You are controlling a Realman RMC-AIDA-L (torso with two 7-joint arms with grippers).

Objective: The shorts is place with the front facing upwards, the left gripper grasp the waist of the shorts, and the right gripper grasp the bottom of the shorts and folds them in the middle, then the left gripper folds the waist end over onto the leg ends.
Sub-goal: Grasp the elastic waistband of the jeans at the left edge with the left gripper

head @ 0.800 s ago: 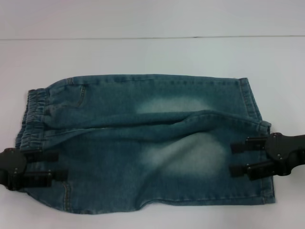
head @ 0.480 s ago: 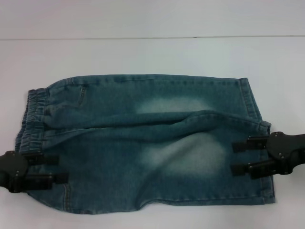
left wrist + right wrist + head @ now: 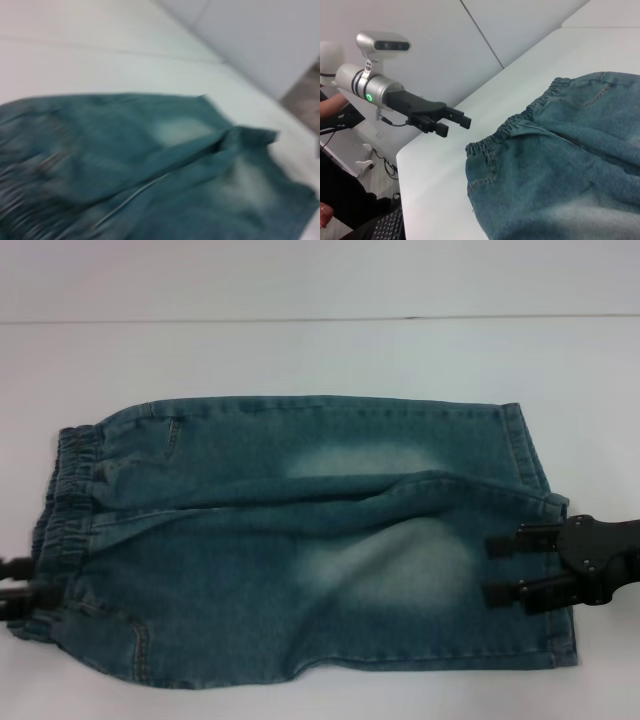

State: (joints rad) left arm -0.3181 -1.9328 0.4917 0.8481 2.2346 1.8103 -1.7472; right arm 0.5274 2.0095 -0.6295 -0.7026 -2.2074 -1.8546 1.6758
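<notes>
Blue denim shorts [image 3: 300, 540] lie flat on the white table, elastic waist [image 3: 65, 500] to the left and leg hems [image 3: 545, 540] to the right, with a long crease running through the middle. My left gripper [image 3: 18, 582] is at the left edge of the head view, just off the waist's near corner. The right wrist view shows this left gripper [image 3: 454, 126] open, hovering beside the waist [image 3: 520, 125] and holding nothing. My right gripper [image 3: 505, 570] stands open over the near leg's hem, its fingers [image 3: 507, 548] hovering above the denim.
The white table [image 3: 320, 350] reaches well beyond the shorts at the back and on both sides. A wall panel [image 3: 520, 25] rises behind the table. The table's near-left corner [image 3: 407, 150] lies close to the left arm.
My left gripper has drawn back to the left, off the waist, so only its fingertips still show in the head view. The right gripper and the shorts have stayed put.
</notes>
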